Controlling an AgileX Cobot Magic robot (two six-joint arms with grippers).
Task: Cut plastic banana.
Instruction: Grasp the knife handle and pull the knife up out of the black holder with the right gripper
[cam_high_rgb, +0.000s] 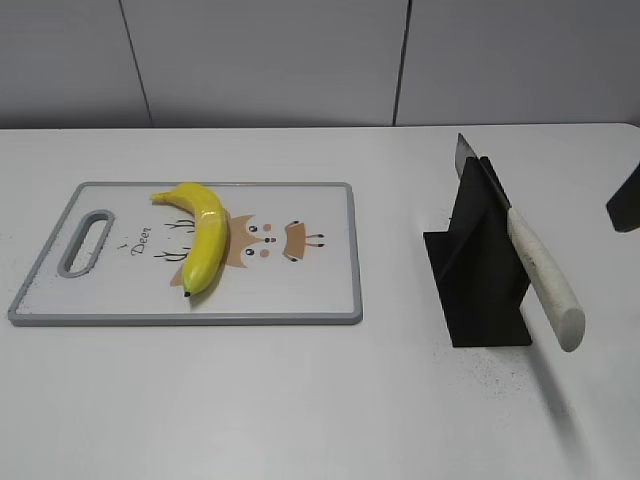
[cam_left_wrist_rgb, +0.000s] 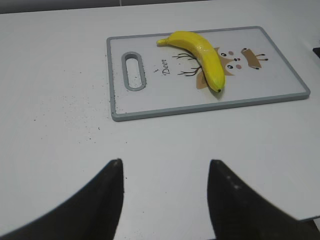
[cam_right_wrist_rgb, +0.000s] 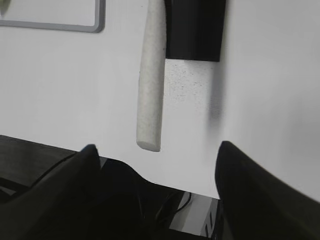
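Note:
The yellow plastic banana (cam_high_rgb: 200, 234) lies on a white cutting board (cam_high_rgb: 320, 290) with a grey rim and a deer drawing, left of the table's middle. It also shows in the left wrist view (cam_left_wrist_rgb: 202, 54) on the board (cam_left_wrist_rgb: 280, 75). A knife with a white handle (cam_high_rgb: 545, 275) rests slanted in a black stand (cam_high_rgb: 480, 270), blade up. My left gripper (cam_left_wrist_rgb: 165, 167) is open and empty over bare table in front of the board. My right gripper (cam_right_wrist_rgb: 157, 150) is open and empty, just short of the knife handle's end (cam_right_wrist_rgb: 150, 90).
The black stand (cam_right_wrist_rgb: 195, 30) stands right of the board's corner (cam_right_wrist_rgb: 95, 20). The table's front edge, with dark space and cables below, shows in the right wrist view (cam_right_wrist_rgb: 170, 187). A dark part of the right arm (cam_high_rgb: 625, 200) sits at the exterior view's right edge.

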